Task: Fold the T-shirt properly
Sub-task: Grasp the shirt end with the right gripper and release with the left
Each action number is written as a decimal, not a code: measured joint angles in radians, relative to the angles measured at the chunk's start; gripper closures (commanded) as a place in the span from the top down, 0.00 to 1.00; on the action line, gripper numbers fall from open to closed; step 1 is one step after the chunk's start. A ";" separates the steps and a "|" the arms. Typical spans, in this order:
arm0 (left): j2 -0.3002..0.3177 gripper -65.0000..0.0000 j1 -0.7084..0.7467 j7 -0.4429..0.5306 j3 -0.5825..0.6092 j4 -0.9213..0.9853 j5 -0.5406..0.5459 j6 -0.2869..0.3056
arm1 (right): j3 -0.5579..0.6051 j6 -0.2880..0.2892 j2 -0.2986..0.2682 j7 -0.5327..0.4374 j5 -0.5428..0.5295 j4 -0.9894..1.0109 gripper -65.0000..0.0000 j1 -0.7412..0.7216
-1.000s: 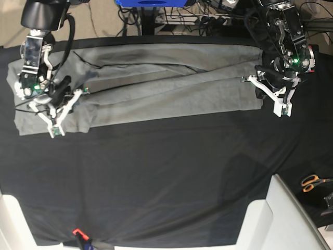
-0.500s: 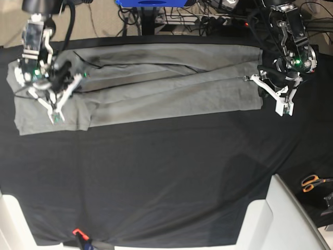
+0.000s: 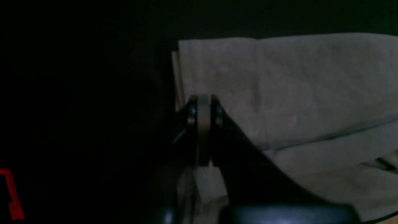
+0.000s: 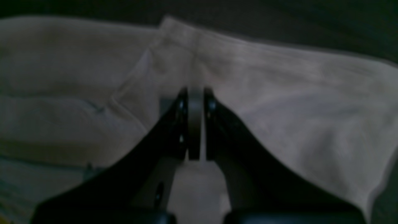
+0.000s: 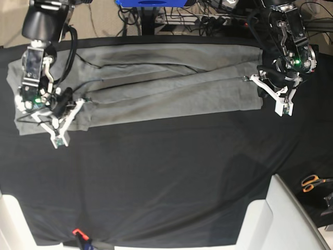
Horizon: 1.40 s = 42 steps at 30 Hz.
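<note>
The grey T-shirt lies flat on the black table cloth, folded lengthwise into a long band across the back of the table. My left gripper hangs at the band's right end. In the left wrist view it is shut just above the square corner of the T-shirt, with no fabric visibly pinched. My right gripper is at the band's left end near its front edge. In the right wrist view it is shut above the wrinkled T-shirt.
Orange-handled scissors lie at the right edge. White bins stand at the front right and front left. A small red object sits at the table's front edge. Cables and a blue stand lie behind the table.
My right gripper moved back over the shirt's left end, then came forward toward its front edge. The left gripper has barely moved. The shirt lies as before.
</note>
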State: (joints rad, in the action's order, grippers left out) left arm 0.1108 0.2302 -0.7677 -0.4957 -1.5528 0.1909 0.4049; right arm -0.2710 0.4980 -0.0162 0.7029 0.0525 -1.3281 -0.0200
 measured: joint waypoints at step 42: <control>0.004 0.00 0.169 0.001 -0.105 -0.247 0.138 0.008 | -0.078 0.000 0.015 -0.004 0.004 -0.355 0.02 0.207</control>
State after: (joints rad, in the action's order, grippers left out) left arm 0.1146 0.3988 -0.7670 -0.6006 -1.8000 0.3286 0.4126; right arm -0.3489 0.4984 -0.0013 0.6987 0.0563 -1.6829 0.1871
